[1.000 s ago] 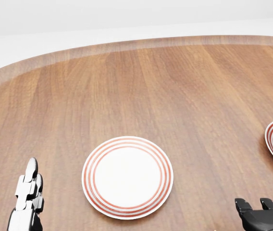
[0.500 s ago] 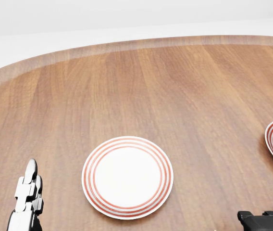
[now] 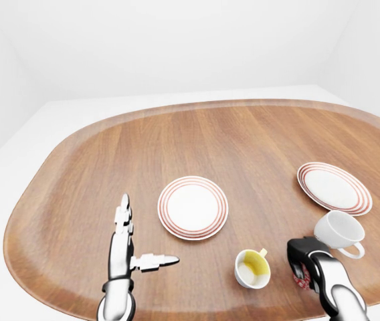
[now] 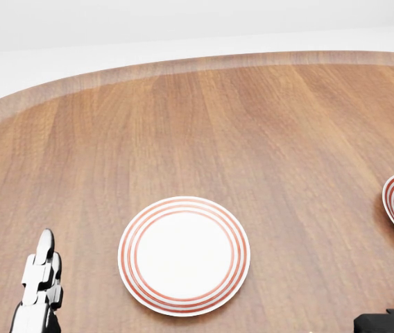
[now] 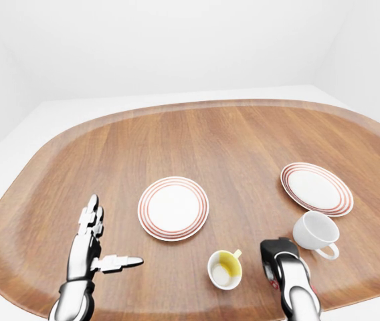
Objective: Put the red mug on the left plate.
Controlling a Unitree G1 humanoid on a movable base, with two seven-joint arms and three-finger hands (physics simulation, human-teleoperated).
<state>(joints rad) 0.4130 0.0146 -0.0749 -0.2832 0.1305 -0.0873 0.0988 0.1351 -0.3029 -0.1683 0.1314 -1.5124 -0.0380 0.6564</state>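
Note:
The red mug (image 3: 302, 279) stands near the table's bottom right edge in the left-eye view and is mostly hidden under my right hand (image 3: 300, 262). The dark fingers curl round it, and only bits of red show between them. The left plate (image 3: 193, 207), white with red rings, lies empty at the table's middle, well to the left of the mug. My left hand (image 3: 128, 235) is open, fingers spread, hovering left of that plate. In the head view only the top of my right hand (image 4: 388, 322) shows at the bottom right.
A yellow mug (image 3: 252, 269) stands between the left plate and my right hand. A white mug (image 3: 339, 230) stands just right of my right hand. The right plate (image 3: 334, 187) lies above it. The round wooden table's rim (image 3: 56, 150) curves around everything.
In the head view my right hand has slid down toward the bottom edge, so less of it shows. The left hand and plates have not moved.

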